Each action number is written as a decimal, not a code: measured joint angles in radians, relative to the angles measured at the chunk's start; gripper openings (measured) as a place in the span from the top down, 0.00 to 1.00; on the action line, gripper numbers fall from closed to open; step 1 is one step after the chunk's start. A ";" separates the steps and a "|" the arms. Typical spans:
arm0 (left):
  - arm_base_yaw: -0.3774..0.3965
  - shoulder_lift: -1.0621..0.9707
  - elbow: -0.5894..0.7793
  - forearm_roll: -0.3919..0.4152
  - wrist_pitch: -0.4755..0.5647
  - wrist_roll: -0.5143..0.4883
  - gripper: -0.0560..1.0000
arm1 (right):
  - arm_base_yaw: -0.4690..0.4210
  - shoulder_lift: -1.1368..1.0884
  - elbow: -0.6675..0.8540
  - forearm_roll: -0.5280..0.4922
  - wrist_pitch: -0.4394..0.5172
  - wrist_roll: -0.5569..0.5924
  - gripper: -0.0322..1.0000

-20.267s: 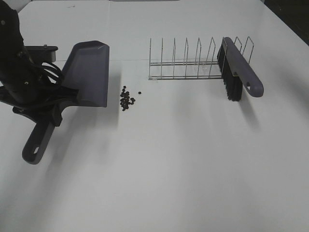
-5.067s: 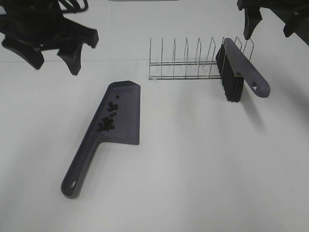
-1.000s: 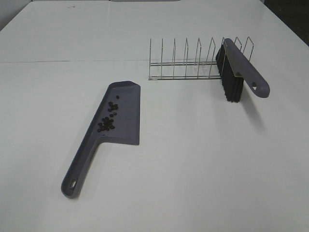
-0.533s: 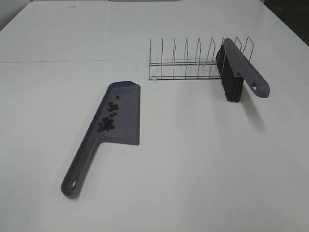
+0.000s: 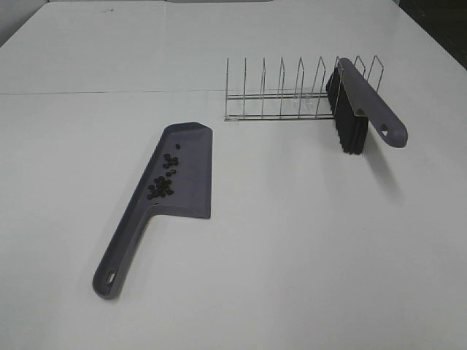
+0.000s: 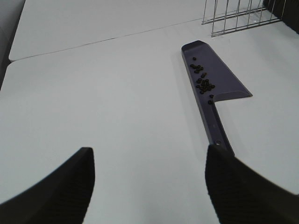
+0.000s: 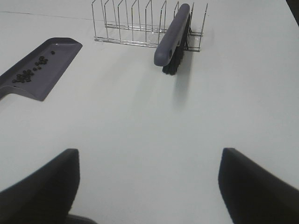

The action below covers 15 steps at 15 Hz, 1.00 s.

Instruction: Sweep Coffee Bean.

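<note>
Coffee beans (image 5: 163, 179): a loose cluster of small dark pellets lies inside the grey-purple dustpan (image 5: 191, 153), most of them gathered near the handle end of the pan, with a few strung out toward the far end. In the overhead view the cluster sits at about 9 o'clock from the middle of the table (image 5: 292, 248). No bean can be made out on the table surface itself.

Dustpan: flat on the table, handle (image 5: 120, 251) pointing toward 7 o'clock, open lip toward 3 o'clock. Nothing touches it.

Brush (image 5: 368, 106): grey-purple back, black bristles (image 5: 349, 131) pointing downward. It rests in the right-hand end slots of the wire rack (image 5: 281, 95), tilted, its handle end projecting past the rack toward 4 o'clock. The rack stands at roughly 1 o'clock, well apart from the dustpan.

Left pincer (image 6: 149, 186): absent from the overhead view. In the left wrist view its two dark fingers (image 6: 70, 182) stand widely spread with only bare table between them; it grips nothing. The dustpan and beans lie ahead of it, toward the side of one finger, not in contact.

Right pincer (image 7: 149, 186): also absent from the overhead view. In the right wrist view its fingers (image 7: 49, 184) are likewise spread wide over bare table and hold nothing. The brush and rack lie well ahead of it, the dustpan off to one side.
</note>
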 joint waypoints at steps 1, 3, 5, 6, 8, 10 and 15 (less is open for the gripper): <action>0.000 0.000 0.000 0.000 0.000 0.000 0.35 | 0.000 0.000 0.000 0.000 0.000 0.000 0.23; 0.000 0.000 0.000 0.000 0.000 0.001 0.35 | -0.018 0.000 0.000 0.000 0.000 0.000 0.23; 0.000 0.000 0.000 0.000 0.000 0.001 0.35 | -0.067 -0.022 0.001 -0.001 0.000 0.000 0.23; 0.000 0.000 0.000 0.000 0.000 0.001 0.35 | -0.068 -0.023 0.001 -0.001 0.000 0.000 0.23; 0.000 0.000 0.000 0.000 0.000 0.001 0.35 | -0.068 -0.023 0.001 -0.001 0.000 0.000 0.23; 0.000 0.000 0.000 0.000 0.000 0.001 0.35 | -0.068 -0.023 0.001 -0.001 -0.001 0.000 0.23; 0.000 0.000 0.000 0.000 0.000 0.001 0.35 | -0.068 -0.023 0.001 -0.001 -0.001 0.000 0.23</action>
